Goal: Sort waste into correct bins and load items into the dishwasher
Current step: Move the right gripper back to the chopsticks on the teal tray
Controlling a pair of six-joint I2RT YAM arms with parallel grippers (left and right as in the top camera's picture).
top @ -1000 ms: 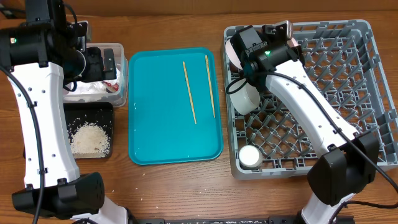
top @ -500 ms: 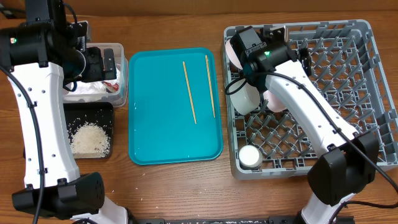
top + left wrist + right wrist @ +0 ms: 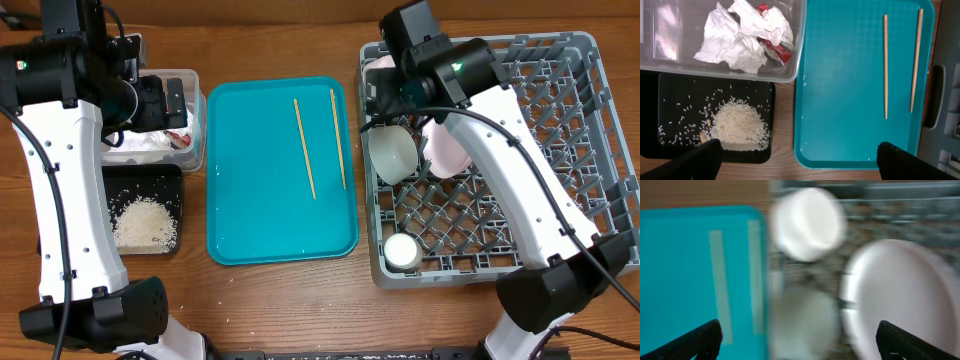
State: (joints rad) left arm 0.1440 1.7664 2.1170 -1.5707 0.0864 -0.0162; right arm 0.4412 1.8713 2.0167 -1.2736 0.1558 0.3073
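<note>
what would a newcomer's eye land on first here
The bright teal tray mid-table, bare but for two chopsticks lying side by side. Right of it a big grey dish rack holds white dishes; left, a heap of rice in a black tray.

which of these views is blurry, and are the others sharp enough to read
Right wrist: heavy motion blur, the chopsticks smear into pale bands and the plate is a soft blob. Left wrist: sharp, single rice grains and creases in the paper scraps read clearly. Overhead: sharp, evenly lit, no strong glare.
</note>
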